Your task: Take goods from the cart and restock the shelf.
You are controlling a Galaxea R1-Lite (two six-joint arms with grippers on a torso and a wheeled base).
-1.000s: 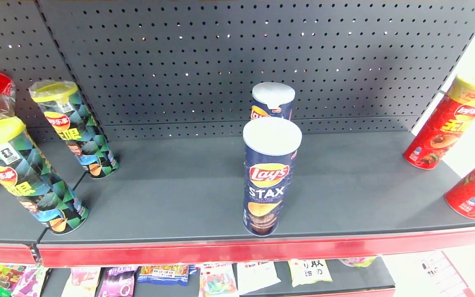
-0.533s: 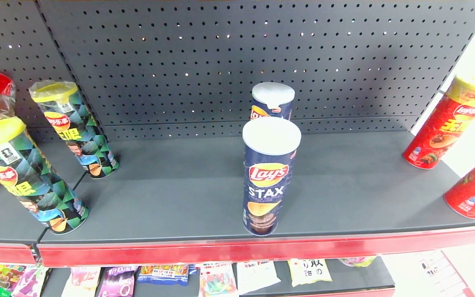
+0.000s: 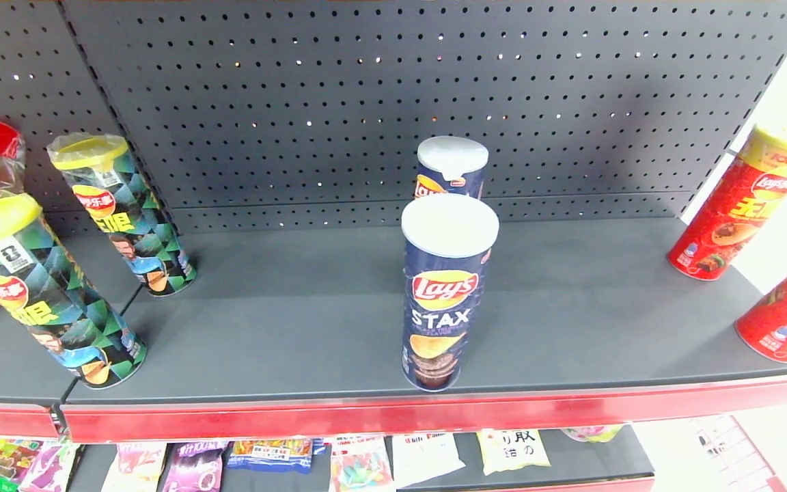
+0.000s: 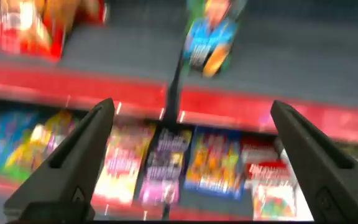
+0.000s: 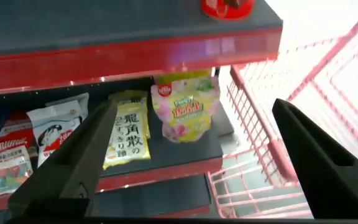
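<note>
Chip can [image 3: 445,301]: tall navy tube, white lid, upright near shelf [image 3: 298,321] edge.

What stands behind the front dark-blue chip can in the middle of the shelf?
A second dark-blue can, white lid and upper label showing, with the perforated back panel beyond it. The front can covers its lower body and base; whether they touch is unclear.

**Q:** What kind of setting is shown?

**A:** A shop aisle. A gondola shelf [image 3: 571,301] with a perforated back panel [image 3: 366,82] and a red price rail [image 3: 434,413] carries crisp tubes: a dark blue tube [image 3: 445,301] at centre, a green-patterned tube [image 3: 45,301] at 9 o'clock and a red tube [image 3: 735,205] at 3 o'clock.

**Q:** What else supports this?

**A:** Snack packets [image 3: 427,454] line the tier at 6 o'clock. What appears to be a wire shopping cart [image 5: 253,106] stands beside the shelving.
</note>
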